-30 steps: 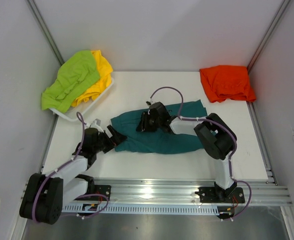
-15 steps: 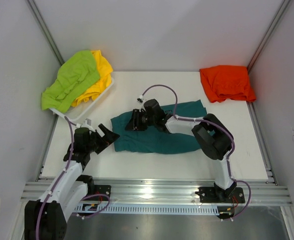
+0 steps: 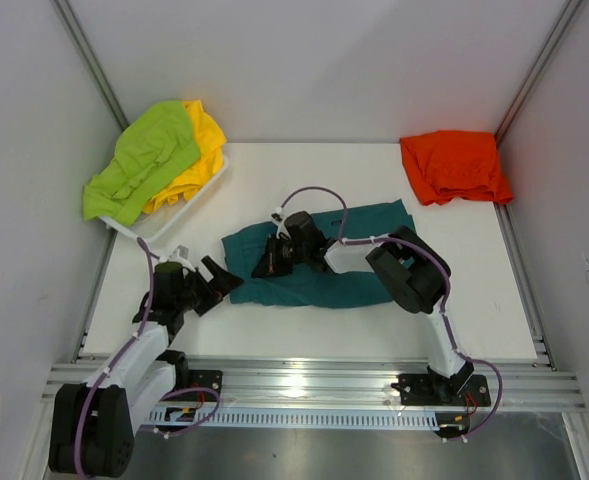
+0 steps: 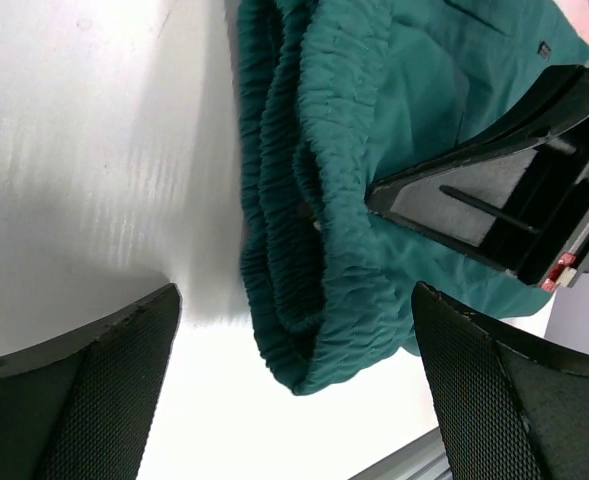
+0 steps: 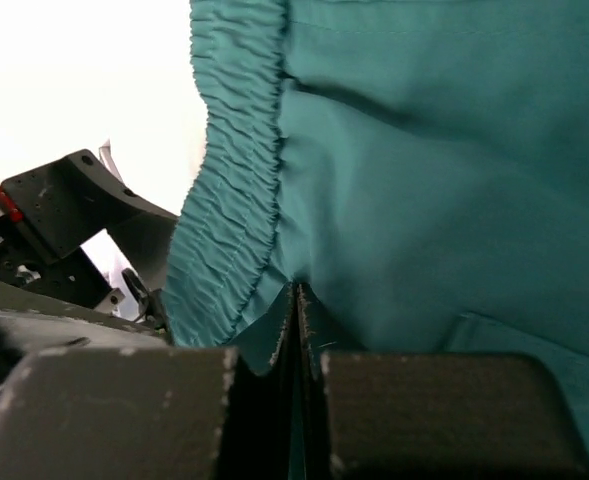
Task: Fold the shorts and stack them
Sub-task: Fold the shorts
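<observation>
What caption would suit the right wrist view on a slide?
Right gripper pinched shut on a fold of the teal shorts beside their elastic waistband, white table beyond.

Soft matt cloth is being shown against smooth, hard surfaces.
The teal shorts (image 4: 374, 120) are being seen as matt fabric, ribbed and puckered at the waistband; the orange shorts (image 3: 454, 165), lime shorts (image 3: 139, 160) and yellow shorts (image 3: 206, 135) are being shown as equally dull cloth. The table (image 3: 304, 170) is being rendered smooth and faintly glossy, the rail (image 3: 324, 385) as brushed metal, the left fingers (image 4: 84, 400) as pebbled black plastic.
</observation>
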Available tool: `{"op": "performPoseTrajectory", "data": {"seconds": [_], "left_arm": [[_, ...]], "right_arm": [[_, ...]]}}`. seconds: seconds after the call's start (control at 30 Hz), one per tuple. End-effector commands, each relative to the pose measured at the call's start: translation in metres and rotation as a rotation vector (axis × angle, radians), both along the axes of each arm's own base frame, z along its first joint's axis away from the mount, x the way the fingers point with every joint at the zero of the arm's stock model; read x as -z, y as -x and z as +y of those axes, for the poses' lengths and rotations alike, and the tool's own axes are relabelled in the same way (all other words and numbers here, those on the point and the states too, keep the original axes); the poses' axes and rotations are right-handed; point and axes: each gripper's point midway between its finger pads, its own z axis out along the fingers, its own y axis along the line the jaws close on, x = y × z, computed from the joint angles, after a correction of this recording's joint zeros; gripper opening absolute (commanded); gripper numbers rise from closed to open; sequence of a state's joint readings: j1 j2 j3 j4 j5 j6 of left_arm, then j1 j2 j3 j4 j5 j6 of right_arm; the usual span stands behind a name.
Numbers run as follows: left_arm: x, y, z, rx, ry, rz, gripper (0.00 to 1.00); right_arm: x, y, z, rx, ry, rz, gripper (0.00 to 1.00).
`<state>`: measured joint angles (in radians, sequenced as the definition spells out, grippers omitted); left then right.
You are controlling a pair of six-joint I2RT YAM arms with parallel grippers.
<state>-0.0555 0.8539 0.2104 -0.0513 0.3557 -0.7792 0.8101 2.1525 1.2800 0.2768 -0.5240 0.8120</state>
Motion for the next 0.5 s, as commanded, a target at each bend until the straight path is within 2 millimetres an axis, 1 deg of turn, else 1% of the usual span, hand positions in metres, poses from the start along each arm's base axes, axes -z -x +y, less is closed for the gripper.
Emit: {"op": "performPoseTrajectory", "data": {"seconds": [0.0, 0.03, 0.07, 0.2, 0.23, 0.3, 0.4, 0.47], "left_arm": [[0.000, -0.007, 0.000, -0.003, 0.015, -0.043, 0.99], [0.001, -0.008, 0.000, -0.002, 0.011, -0.050, 0.99], [0.003, -0.008, 0.000, -0.006, 0.006, -0.047, 0.99], [0.017, -0.006, -0.003, -0.008, 0.006, -0.012, 0.99], [0.015, -0.008, -0.004, -0.007, 0.009, -0.021, 0.99], [0.020, -0.007, -0.007, -0.002, 0.008, -0.021, 0.99], [0.026, -0.006, -0.013, 0.002, 0.023, -0.008, 0.99], [0.034, -0.003, -0.017, 0.008, 0.027, 0.024, 0.99]], "right_arm": [[0.023, -0.006, -0.013, 0.035, 0.030, 0.021, 0.01], [0.030, -0.006, -0.016, 0.042, 0.037, 0.032, 0.00], [0.041, -0.004, -0.018, 0.044, 0.050, 0.048, 0.00], [0.067, 0.001, -0.025, 0.054, 0.077, 0.083, 0.00], [0.071, 0.002, -0.026, 0.055, 0.079, 0.089, 0.00], [0.077, 0.005, -0.028, 0.056, 0.080, 0.105, 0.00], [0.077, 0.006, -0.028, 0.058, 0.070, 0.109, 0.00], [0.078, 0.006, -0.028, 0.056, 0.076, 0.104, 0.00]]}}
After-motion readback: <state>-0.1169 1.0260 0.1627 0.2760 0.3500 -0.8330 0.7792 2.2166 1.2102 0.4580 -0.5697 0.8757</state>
